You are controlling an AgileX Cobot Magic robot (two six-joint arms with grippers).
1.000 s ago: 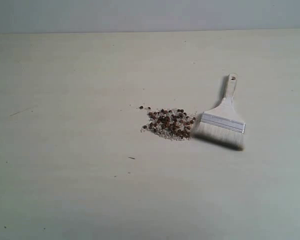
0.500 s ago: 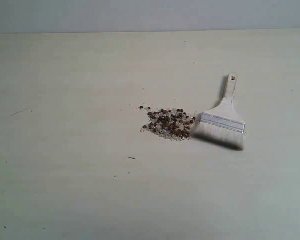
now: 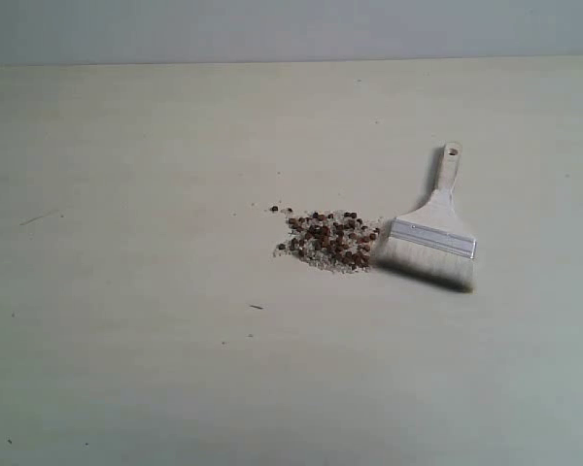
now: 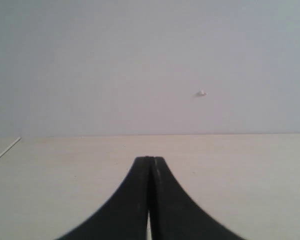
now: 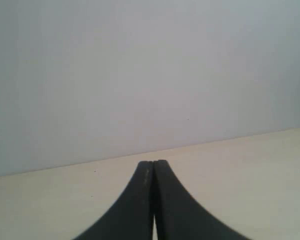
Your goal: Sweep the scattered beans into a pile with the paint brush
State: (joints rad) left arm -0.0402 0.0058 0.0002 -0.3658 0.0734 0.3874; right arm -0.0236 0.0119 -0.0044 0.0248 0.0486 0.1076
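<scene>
The dark reddish-brown beans lie gathered with white crumbs in a dense pile (image 3: 329, 239) near the middle of the pale table (image 3: 126, 369). A couple of stray beans (image 3: 275, 209) sit just off its upper left. The paint brush (image 3: 432, 231) lies flat right of the pile, its pale bristles toward the pile and its white handle pointing away toward the back. Neither arm shows in the exterior view. My left gripper (image 4: 150, 159) is shut and empty, facing bare table and wall. My right gripper (image 5: 153, 162) is likewise shut with nothing in it.
A small dark fleck (image 3: 257, 307) lies on the table in front of the pile. A pale wall (image 3: 291, 29) rises behind the table's far edge. A tiny white mark (image 4: 201, 93) shows on the wall in the left wrist view.
</scene>
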